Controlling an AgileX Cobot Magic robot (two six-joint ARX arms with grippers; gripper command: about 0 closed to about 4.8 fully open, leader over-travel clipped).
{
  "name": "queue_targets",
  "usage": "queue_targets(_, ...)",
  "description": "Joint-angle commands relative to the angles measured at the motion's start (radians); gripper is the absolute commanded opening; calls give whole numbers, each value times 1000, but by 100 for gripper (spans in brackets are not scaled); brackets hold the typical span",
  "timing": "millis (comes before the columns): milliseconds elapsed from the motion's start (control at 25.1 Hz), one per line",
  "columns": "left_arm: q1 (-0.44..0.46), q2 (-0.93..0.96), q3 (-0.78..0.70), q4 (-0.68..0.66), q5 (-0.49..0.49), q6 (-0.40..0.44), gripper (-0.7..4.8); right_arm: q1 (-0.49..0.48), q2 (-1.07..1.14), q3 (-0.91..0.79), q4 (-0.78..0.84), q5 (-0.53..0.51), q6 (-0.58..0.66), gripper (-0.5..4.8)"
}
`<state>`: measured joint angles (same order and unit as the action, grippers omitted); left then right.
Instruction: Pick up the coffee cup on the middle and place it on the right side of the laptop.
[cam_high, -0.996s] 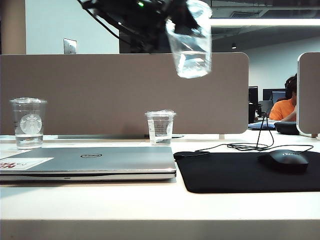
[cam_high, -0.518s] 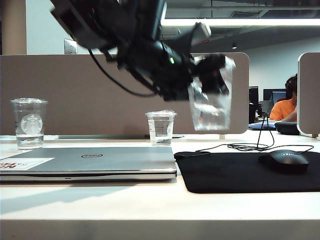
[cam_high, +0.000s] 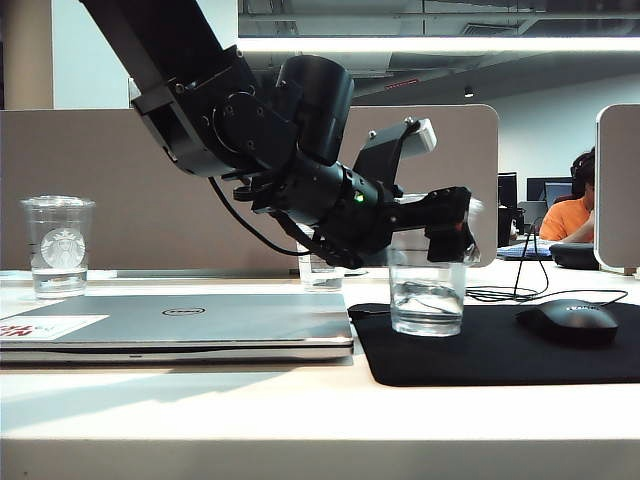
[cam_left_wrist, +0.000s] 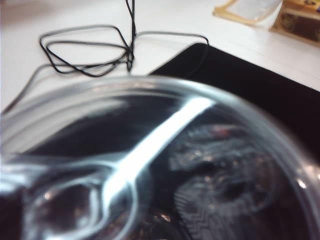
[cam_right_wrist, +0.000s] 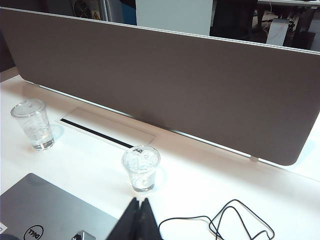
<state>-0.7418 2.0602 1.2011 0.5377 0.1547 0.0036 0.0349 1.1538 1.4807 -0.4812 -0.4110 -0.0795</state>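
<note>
L to R on the desk as we see it from the front: a clear cup w/ a round Starbucks logo (cam_high: 57, 245) stands at the far left by the grey divider (cam_high: 120, 180), well apart from the action. Next comes the closed silver laptop (cam_high: 200, 320), lid down, lying flat. Behind its right end a smaller clear cup (cam_high: 320, 272) peeks out under the arm.

The left arm reaches across from the upper left, and the left gripper (cam_high: 440, 225) sits level at the top of the coffee cup (cam_high: 428, 300). The cup stands upright on the black mouse pad (cam_high: 500, 350), just right of the laptop, w/ a little water in the bottom. We judge it was gripped high, near the lid, so the base could meet the pad flat. Whether the fingers are pinching the cup or already spread, we cannot tell. The left wrist cam shows mostly the lid, approx. filling the view.

Further right lie a looped cable (cam_high: 500, 293) and a black mouse (cam_high: 572, 322), both clear of the cup.

The right gripper (cam_right_wrist: 141, 219), seen only by its own wrist cam, hangs above the desk near the laptop's back edge, fingers pressed together on nothing; we take it as parked out of the way.

Placement looks all but done; only the retreat remains, in our view
</note>
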Motion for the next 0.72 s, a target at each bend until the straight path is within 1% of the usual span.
queue_targets(40,-2,-8,4,-5,2,-4,479,2,-4,6,13,3,-5,-5)
queue_targets(159,-2,-15,4,-23,2,-13,479,13,-4,6,11,29,-6,-5)
queue_targets(359,-2,-55,4,-97,2,-14,479,14,-5,6,-2,31,-27,-5)
queue_targets(638,-2,-106,3,-257,2,-11,479,14,-18,6,-10,31,-27,-5)
queue_targets(717,-2,-128,3,-323,-24,-11,479,14,-24,6,-10,32,-27,-5)
